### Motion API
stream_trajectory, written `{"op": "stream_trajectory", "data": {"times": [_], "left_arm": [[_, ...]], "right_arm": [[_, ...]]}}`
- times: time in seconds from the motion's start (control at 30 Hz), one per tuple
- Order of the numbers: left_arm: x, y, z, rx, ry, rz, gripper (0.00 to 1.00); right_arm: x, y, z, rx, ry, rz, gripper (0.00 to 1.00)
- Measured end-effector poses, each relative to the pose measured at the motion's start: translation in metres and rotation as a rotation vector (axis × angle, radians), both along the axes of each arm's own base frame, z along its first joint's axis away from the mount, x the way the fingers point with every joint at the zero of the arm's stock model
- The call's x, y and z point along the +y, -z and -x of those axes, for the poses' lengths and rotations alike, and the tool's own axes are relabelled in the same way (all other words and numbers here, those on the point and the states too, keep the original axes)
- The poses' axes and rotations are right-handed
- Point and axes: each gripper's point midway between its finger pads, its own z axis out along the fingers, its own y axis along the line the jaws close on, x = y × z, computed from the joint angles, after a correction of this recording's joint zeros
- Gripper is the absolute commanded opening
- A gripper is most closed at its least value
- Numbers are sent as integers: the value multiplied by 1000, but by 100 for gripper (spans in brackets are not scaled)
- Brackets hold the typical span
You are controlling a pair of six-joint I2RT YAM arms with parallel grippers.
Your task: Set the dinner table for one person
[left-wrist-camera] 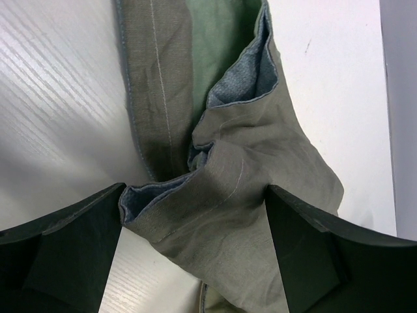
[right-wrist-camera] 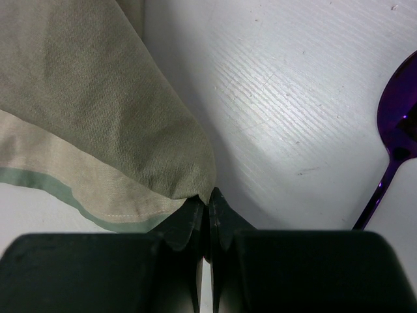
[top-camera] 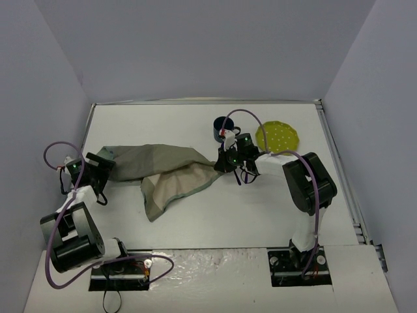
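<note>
The grey-green patchwork placemat [top-camera: 163,171] lies crumpled and partly folded on the white dinner table [top-camera: 215,222], stretched between my two grippers. My left gripper [top-camera: 106,164] is at the cloth's left end. In the left wrist view its jaws [left-wrist-camera: 195,190] stand wide open with a bunched fold of the placemat [left-wrist-camera: 228,215] between them. My right gripper [top-camera: 223,163] is at the cloth's right corner. In the right wrist view it [right-wrist-camera: 208,197] is shut on the tip of the placemat [right-wrist-camera: 98,111].
A dark blue mug [top-camera: 221,127] stands just behind my right gripper. A yellow-green dotted plate [top-camera: 278,137] lies to its right. A purple spoon [right-wrist-camera: 397,130] lies on the table right of my right gripper. The table's metal rim [top-camera: 339,169] runs along the right.
</note>
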Motion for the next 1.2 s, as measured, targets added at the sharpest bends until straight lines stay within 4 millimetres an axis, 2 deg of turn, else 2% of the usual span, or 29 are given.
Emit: {"op": "stream_trajectory", "data": {"times": [0.2,0.3,0.53,0.6,0.67,0.73,0.8,0.97,1.03,1.1,1.2], "left_arm": [[1,2,-2,-5,-6,6,76],[2,-1,-5,-22,-8,1,69],[3,-7,-10,-54,-13,5,35],[2,-10,-10,-61,-11,7,18],[1,-14,-9,-66,-8,5,8],[-1,-19,-5,-67,-5,2,0],[-2,-26,-1,-56,-3,-1,0],[4,-73,-5,-43,-7,-26,0],[8,-100,-10,-27,-3,-39,0],[13,-140,-19,-54,5,-67,0],[18,-199,-26,-127,15,-126,0]], "right_arm": [[2,0,1,0,-6,0,0],[3,0,2,0,-8,-1,0],[5,-1,4,1,-16,-4,0],[5,-1,4,1,-16,-4,0],[5,-1,4,0,-17,-3,0],[4,-1,4,1,-18,-1,0],[4,-2,5,-1,-15,4,0],[4,-6,10,-5,-2,45,0],[2,-15,11,-21,18,80,0],[0,-37,10,-61,46,102,0],[4,-91,2,-169,81,80,0]]}}
